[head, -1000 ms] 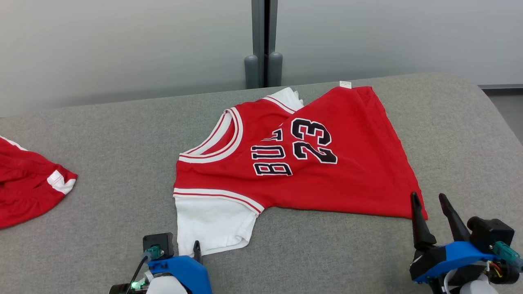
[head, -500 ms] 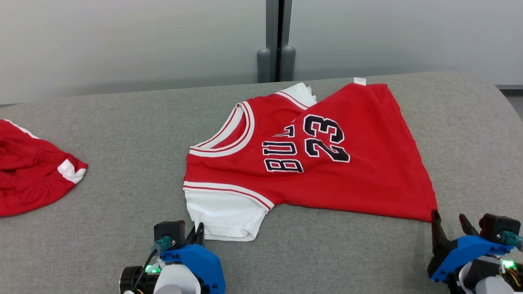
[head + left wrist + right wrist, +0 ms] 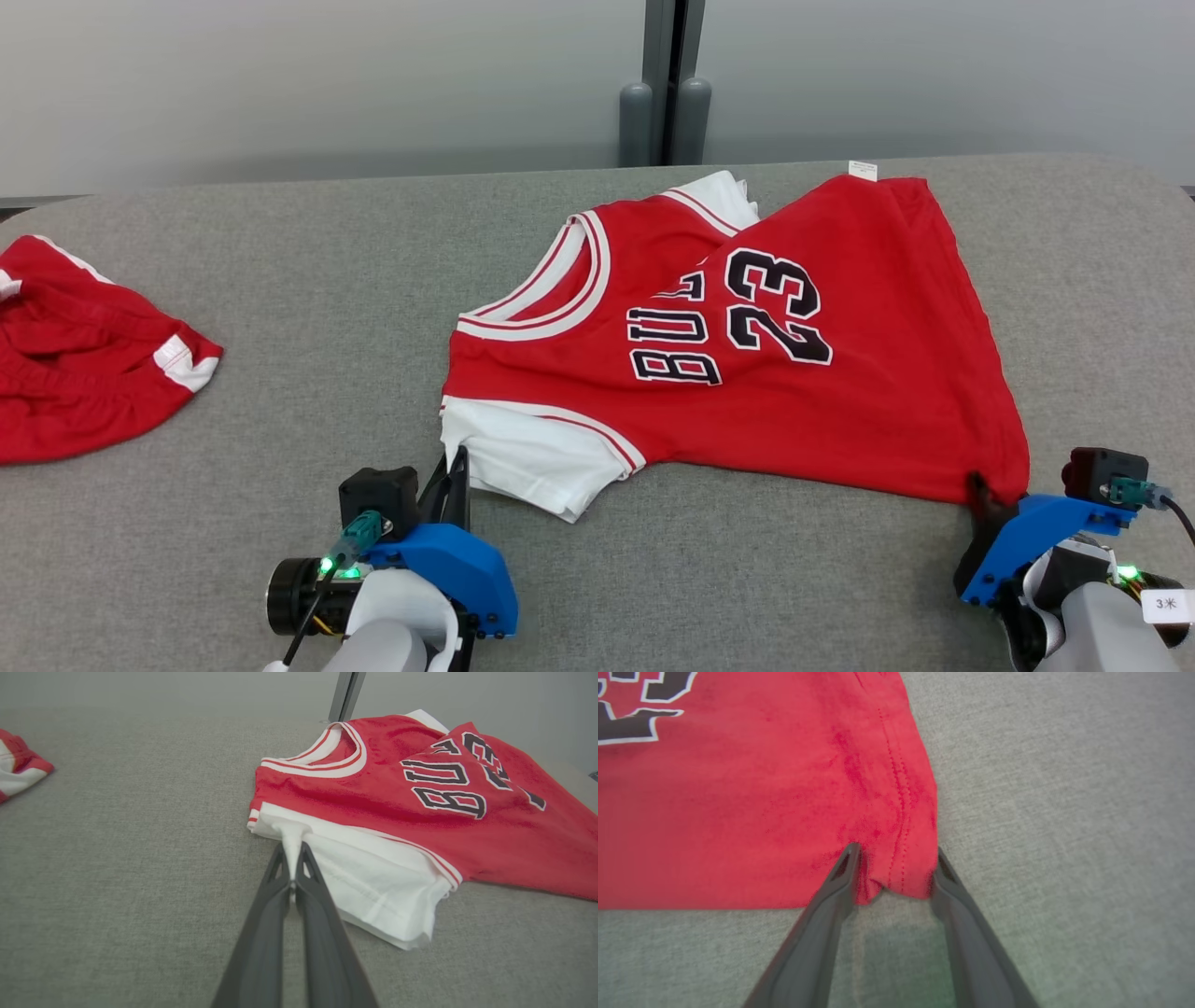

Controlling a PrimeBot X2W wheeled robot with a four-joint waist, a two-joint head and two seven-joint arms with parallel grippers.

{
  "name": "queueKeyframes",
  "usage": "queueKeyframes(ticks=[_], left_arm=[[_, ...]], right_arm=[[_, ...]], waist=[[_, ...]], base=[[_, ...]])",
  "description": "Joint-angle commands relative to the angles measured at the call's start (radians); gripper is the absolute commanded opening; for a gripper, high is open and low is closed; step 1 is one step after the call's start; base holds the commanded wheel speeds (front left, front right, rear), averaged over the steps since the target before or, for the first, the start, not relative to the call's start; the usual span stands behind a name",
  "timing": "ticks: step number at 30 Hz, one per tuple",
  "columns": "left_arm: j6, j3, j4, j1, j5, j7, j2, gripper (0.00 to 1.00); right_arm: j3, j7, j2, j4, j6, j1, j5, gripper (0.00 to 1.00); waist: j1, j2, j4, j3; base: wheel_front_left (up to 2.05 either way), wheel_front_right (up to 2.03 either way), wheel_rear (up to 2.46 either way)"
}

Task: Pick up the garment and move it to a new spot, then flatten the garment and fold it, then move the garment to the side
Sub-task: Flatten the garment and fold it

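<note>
The garment (image 3: 747, 373) is a red jersey with white sleeves and "23" on it, lying sideways and partly folded over itself on the grey table (image 3: 280, 280). My left gripper (image 3: 457, 465) is at the near-left sleeve. In the left wrist view, my left gripper (image 3: 292, 847) is shut on a pinched tuft of the white sleeve of the garment (image 3: 397, 788). My right gripper (image 3: 991, 490) is at the near-right hem corner. In the right wrist view, my right gripper (image 3: 896, 863) has its fingers apart on either side of the bunched red corner of the garment (image 3: 761, 788).
Another red and white piece of clothing (image 3: 84, 373) lies crumpled at the table's left edge and also appears as a red and white piece (image 3: 18, 765) in the left wrist view. A grey post (image 3: 665, 112) stands behind the table against the pale wall.
The head camera has shifted. My left gripper went from open to shut on the sleeve edge. My right gripper moved down onto the hem corner and its fingers have narrowed.
</note>
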Motion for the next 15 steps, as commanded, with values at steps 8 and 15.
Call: queueKeyframes(ticks=[8, 15], left_arm=[[0.002, 0.007, -0.083, -0.034, 0.015, -0.036, 0.027, 0.00], [-0.003, 0.038, -0.217, -0.083, 0.027, -0.069, 0.076, 0.00]], right_arm=[[0.054, -0.048, -0.008, 0.044, 0.000, -0.078, 0.063, 0.00], [0.174, -0.109, -0.042, -0.091, 0.000, -0.111, 0.202, 0.00]], waist=[[0.0000, 0.0000, -0.016, -0.014], [0.0000, 0.0000, -0.032, -0.057]], base=[[0.00, 0.00, 0.00], [0.00, 0.00, 0.00]])
